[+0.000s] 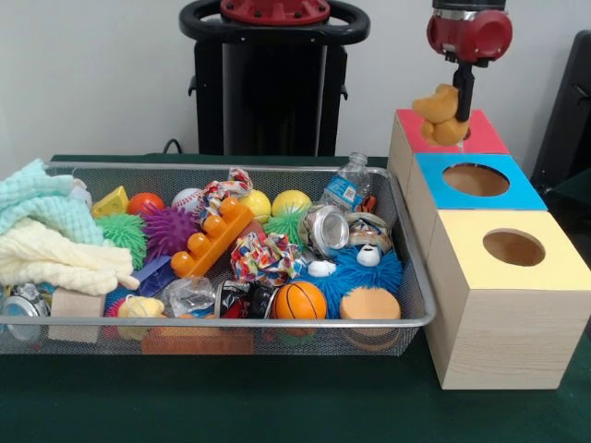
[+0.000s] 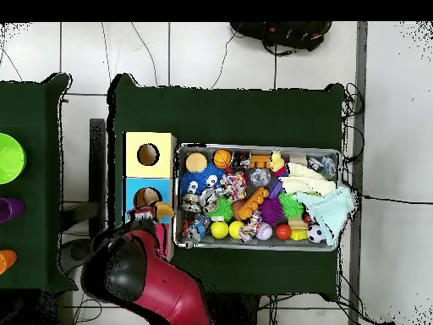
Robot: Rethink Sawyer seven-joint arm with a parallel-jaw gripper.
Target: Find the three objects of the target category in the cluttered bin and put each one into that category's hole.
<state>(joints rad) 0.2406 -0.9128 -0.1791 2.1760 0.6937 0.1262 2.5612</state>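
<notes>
My gripper [image 1: 459, 111] hangs over the red-topped box [image 1: 488, 138] at the far end of the row of boxes. It is shut on a yellow-orange plush toy [image 1: 437, 109] that dangles just above the red top, near where its hole lies hidden behind the toy. In the overhead view the same toy [image 2: 162, 209] shows at the tip of the red arm [image 2: 144, 271], beside the blue box. The mesh bin [image 1: 231, 169] holds several balls, toys, cloths and crushed cans.
A blue-topped box [image 1: 517, 196] and a yellow-topped box [image 1: 554, 268], each with a round hole, stand in a row to the right of the bin. Inside the bin lie an orange block [image 1: 211, 238], a basketball [image 1: 300, 300] and a plastic bottle [image 1: 346, 186].
</notes>
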